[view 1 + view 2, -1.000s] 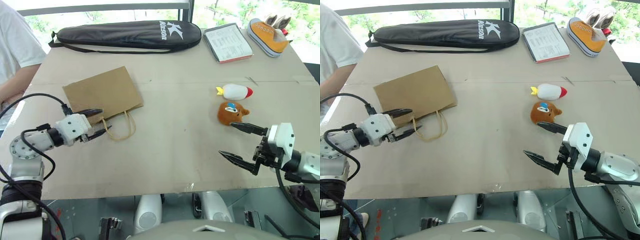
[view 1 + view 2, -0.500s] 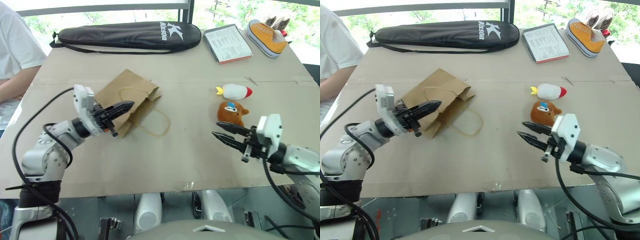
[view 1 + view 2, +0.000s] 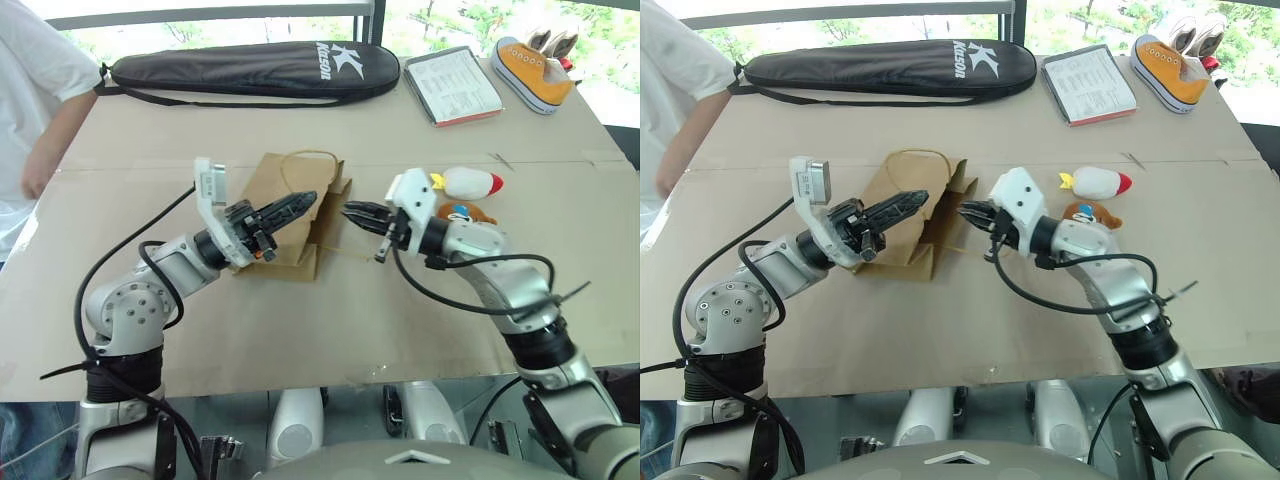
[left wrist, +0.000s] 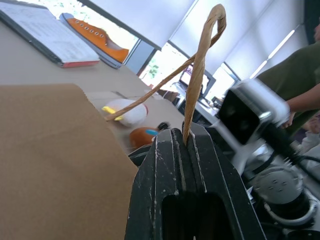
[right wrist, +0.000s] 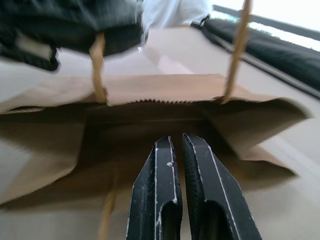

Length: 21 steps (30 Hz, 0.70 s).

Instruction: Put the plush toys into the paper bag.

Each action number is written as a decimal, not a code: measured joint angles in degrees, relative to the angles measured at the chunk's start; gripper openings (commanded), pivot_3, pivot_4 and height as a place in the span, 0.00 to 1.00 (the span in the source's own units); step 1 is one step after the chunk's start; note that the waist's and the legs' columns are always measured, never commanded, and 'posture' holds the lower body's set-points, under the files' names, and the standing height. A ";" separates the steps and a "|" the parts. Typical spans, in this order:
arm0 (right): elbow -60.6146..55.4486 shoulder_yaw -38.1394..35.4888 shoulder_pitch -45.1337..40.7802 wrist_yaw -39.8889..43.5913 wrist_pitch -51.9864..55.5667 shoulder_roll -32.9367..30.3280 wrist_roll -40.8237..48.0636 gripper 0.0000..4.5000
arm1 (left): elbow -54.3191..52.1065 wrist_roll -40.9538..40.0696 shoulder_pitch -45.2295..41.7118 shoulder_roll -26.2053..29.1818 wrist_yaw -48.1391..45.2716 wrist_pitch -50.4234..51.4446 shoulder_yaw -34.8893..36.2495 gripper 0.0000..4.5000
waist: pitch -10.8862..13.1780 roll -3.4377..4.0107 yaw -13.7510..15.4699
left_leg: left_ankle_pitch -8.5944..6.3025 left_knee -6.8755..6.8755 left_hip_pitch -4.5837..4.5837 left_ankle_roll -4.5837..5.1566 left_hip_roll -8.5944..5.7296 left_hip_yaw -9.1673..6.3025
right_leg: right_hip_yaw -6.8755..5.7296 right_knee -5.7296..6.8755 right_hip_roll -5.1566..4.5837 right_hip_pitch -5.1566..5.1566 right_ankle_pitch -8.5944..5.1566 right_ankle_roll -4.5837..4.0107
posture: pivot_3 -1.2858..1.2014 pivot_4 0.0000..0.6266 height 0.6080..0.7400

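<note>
Kraft paper bag (image 3: 300,215) now lifted by left claw (image 3: 300,203).

Silver-grey jointed arms trailing looped black cables; each white wrist block carries two black tapered fingers.

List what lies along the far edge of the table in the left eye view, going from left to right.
Black racket case → clipboard with papers → orange sneaker.
</note>
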 measured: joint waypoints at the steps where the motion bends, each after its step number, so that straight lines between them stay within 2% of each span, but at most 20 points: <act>1: 2.26 0.60 -0.54 0.65 -0.91 0.40 -0.74 0.02 | -0.43 -0.47 0.04 0.00 0.04 0.37 0.04 0.00 | 0.00 0.00 -0.11 | 0.00 0.01 0.01 0.00 0.00 0.00 | 0.00 0.01 0.00 0.00 0.00 0.00 | 0.52 0.24 1.00; 12: 33.58 4.40 -6.14 5.98 -15.39 12.02 -7.73 0.02 | -1.68 1.09 1.39 -2.85 0.66 -1.08 -0.33 0.00 | -0.01 0.00 -0.66 | 0.00 -0.02 0.05 -0.01 0.01 0.01 | 0.03 0.02 0.02 0.01 0.01 -0.01 | 0.52 0.24 1.00; 17: 37.79 3.24 -6.90 4.96 -18.59 13.07 -9.03 0.02 | -2.19 2.06 0.89 -2.82 2.62 -3.25 1.55 0.00 | -0.09 -0.01 -0.65 | 0.01 0.00 0.24 -0.02 0.01 0.00 | 0.03 0.11 0.02 0.12 -0.08 -0.18 | 0.52 0.24 1.00; 21: 36.41 1.42 -5.77 2.74 -18.05 13.42 -9.27 0.02 | -2.29 4.82 0.71 -0.24 2.58 -6.23 4.61 0.00 | -0.16 0.01 -0.41 | 0.02 0.02 0.29 -0.04 0.00 0.03 | 0.03 0.10 -0.03 0.20 -0.10 -0.22 | 0.52 0.24 1.00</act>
